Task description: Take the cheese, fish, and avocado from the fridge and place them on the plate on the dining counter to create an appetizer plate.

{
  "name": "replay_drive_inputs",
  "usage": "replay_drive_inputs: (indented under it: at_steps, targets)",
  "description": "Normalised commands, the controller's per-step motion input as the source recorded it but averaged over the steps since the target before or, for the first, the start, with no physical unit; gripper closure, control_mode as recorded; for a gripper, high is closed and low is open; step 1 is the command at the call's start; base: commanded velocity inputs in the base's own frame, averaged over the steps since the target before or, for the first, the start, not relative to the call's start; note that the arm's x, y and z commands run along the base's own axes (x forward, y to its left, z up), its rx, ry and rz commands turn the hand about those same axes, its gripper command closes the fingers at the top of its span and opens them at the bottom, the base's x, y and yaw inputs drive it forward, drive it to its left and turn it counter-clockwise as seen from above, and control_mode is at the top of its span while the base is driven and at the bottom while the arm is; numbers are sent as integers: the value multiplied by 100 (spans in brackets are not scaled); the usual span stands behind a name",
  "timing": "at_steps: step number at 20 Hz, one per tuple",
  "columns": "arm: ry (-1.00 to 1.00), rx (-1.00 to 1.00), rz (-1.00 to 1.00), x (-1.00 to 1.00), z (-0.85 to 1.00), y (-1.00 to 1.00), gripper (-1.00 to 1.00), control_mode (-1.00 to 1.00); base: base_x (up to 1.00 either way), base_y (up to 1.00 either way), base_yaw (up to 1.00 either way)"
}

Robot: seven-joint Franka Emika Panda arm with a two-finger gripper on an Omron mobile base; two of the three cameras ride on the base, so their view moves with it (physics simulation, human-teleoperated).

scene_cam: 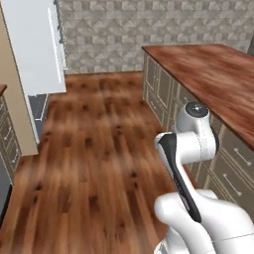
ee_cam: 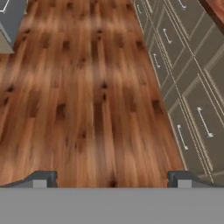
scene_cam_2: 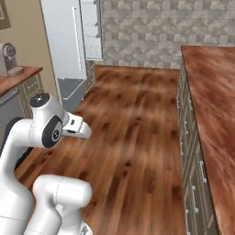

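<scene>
surface: dining counter [scene_cam: 218, 74] | top: bare wood-grain | stands on: plank floor [scene_cam: 99, 149]

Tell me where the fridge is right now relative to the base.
The fridge stands ahead on the left, at the upper left of both base views, beside the stone-tiled back wall and across the wood floor from the dining counter.

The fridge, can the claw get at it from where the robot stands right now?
Probably not. The fridge stands across a stretch of wood floor, while the open claw hangs folded over that floor, so the base likely must drive closer.
</scene>
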Motion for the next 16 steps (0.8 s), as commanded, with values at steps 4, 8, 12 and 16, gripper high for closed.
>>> replay_drive_inputs:
  at_steps: [4, 8, 12, 16]
  targets:
    - [0, 0, 0, 0, 0, 0, -100, 100, 100, 43, -27]
    - [0, 0, 0, 0, 0, 0, -100, 100, 100, 22, -11]
    - [0, 0, 0, 0, 0, 0, -100, 100, 100, 3, 1]
    - [0, 0, 0, 0, 0, 0, -100, 100, 100, 0, 10]
